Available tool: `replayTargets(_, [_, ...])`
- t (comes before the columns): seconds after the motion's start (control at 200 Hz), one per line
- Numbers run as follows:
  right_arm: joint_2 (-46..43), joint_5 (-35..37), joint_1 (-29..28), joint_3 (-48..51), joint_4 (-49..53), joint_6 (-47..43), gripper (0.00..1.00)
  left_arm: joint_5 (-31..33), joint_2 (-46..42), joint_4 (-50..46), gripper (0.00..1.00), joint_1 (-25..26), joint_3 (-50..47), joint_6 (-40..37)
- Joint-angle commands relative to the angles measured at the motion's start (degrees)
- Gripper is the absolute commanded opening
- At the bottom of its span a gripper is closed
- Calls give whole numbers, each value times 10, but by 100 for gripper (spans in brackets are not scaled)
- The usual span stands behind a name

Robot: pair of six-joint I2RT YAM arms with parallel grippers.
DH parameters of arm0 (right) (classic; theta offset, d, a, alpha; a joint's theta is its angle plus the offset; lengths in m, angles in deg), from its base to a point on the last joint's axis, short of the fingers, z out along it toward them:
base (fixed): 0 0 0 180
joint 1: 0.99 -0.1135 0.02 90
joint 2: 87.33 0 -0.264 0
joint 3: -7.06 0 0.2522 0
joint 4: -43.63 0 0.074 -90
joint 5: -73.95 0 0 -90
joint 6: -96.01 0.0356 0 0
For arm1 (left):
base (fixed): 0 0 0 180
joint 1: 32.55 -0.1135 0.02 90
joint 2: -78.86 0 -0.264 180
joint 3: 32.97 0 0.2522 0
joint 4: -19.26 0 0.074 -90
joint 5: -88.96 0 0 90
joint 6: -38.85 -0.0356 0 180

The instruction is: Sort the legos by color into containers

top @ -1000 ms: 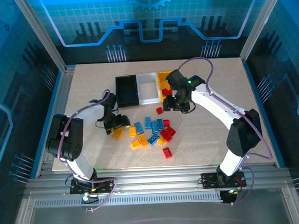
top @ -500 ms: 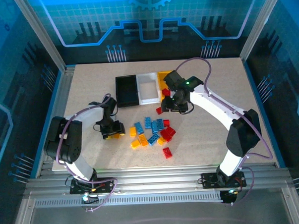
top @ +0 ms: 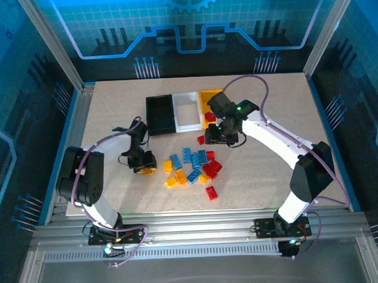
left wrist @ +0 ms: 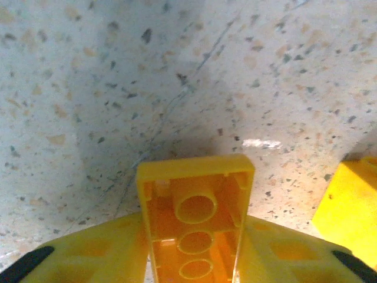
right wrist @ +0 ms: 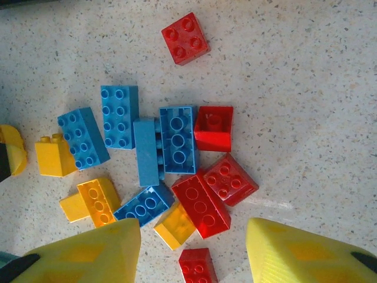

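Observation:
My left gripper [top: 143,165] is shut on an orange-yellow lego [left wrist: 195,187] just above the tabletop, left of the pile; the brick's hollow underside faces the wrist camera between the yellow fingers [left wrist: 100,250]. My right gripper [right wrist: 193,259] hangs open over the pile of legos [top: 193,167], a loose heap of red [right wrist: 200,206], blue [right wrist: 178,138] and orange-yellow bricks [right wrist: 97,199] on the table. Nothing sits between its fingers. The containers stand in a row behind: black [top: 159,115], white [top: 186,110] and orange-yellow [top: 206,97], the last partly hidden by the right arm.
A single red brick [right wrist: 185,38] lies apart from the pile, toward the bins. Another yellow brick [left wrist: 352,206] rests just right of the held one. Bare speckled table [top: 282,112] stretches right of the right arm, and metal frame rails edge the board.
The left gripper has shifted slightly and closed on the orange-yellow lego. The right gripper has shifted slightly over the pile, its jaws a little narrower.

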Motion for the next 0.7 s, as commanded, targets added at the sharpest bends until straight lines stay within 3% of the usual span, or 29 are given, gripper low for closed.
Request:
replayTargets(0.0, [-21, 7, -8, 11, 5, 8, 52, -20, -6, -8, 33, 2, 13, -3])
replayTargets(0.1, [-27, 7, -8, 18, 5, 6, 53, -22, -21, -13, 27, 2, 13, -3])
replayTargets(0.3, [-43, 6, -8, 31, 12, 5, 55, -30, -66, -44, 26, 2, 27, 10])
replayTargets(0.46, [-70, 4, -7, 51, 19, 0, 56, -36, -107, -67, 26, 2, 91, 31])
replayTargets(0.695, [-112, -6, -7, 99, 20, 5, 58, -37, -3, -61, 26, 2, 266, 60])
